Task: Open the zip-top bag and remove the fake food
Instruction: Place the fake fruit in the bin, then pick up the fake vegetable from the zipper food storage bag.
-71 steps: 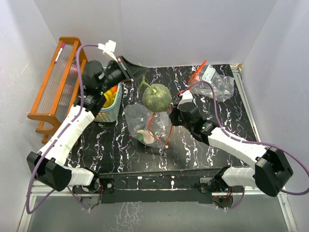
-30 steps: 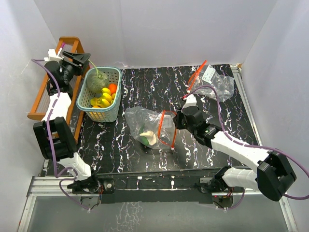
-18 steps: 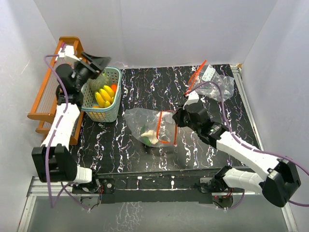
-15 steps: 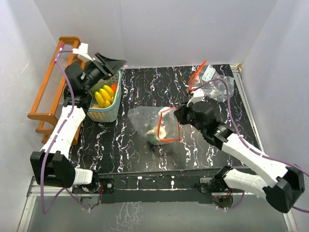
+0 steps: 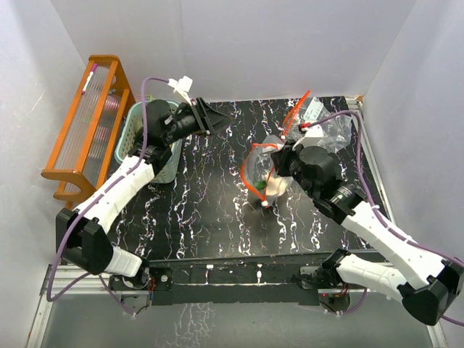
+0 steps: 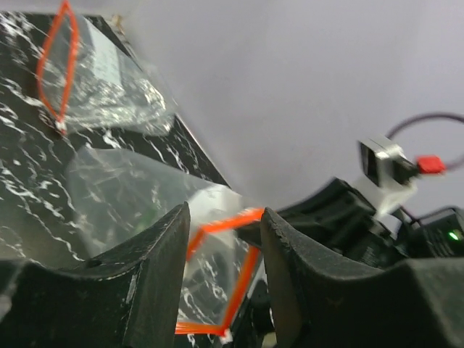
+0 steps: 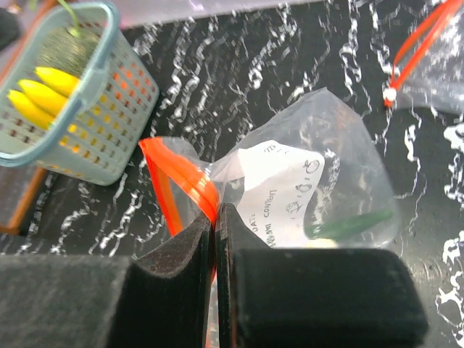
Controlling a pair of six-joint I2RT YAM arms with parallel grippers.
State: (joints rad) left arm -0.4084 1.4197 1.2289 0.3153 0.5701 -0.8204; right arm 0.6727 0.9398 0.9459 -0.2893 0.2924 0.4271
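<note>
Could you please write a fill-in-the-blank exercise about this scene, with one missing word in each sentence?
1. The right pincer is shut on the orange zip edge of the clear plastic zip-top bag, which contains a dark ___ piece.
2. The yellow plastic bananas lie in the teal slatted ___.
3. The left pincer is open and holds ___.
4. A second clear plastic bag lies at the far ___ corner of the black marbled table.
Missing words: green, basket, nothing, right.
</note>
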